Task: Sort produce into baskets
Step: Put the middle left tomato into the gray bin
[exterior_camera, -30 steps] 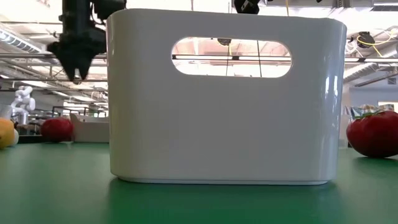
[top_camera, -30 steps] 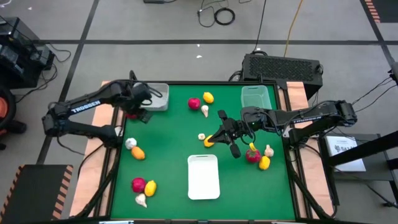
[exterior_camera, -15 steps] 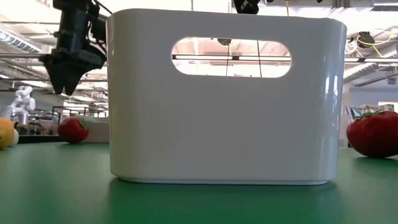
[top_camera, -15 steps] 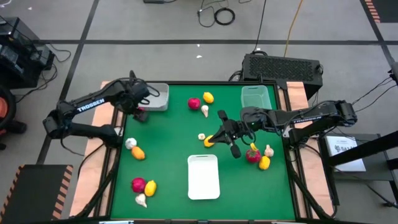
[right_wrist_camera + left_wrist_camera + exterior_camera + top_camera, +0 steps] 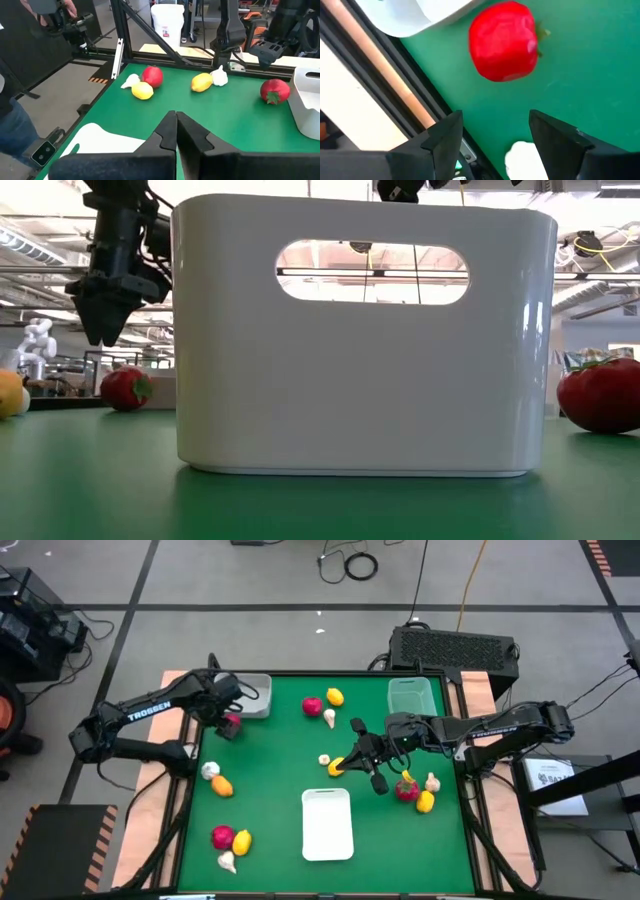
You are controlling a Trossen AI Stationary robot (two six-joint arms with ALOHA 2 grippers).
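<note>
While poised above the far-left worktop (image 5: 290, 770), left claw (image 5: 226, 712) released, holding nothing. Just below, a red piece (image 5: 232, 723) lying on the green beside the grey tub (image 5: 262, 698), outside it. Mid-worktop: right claw (image 5: 352, 757) clenched, well above the worktop, holding nothing. Far right, green tub (image 5: 410, 695). Other produce scattered: far middle, left edge, near left, right edge. Near centre, white bin (image 5: 327, 824).

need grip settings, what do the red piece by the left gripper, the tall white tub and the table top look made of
Red piece: likely smooth moulded plastic or foam; it shows a soft sheen and faint dimples.
White tub: glossy hard plastic, judging by bright reflections and a moulded handle slot.
Table top: matte green, felt-like mat, no glare.
</note>
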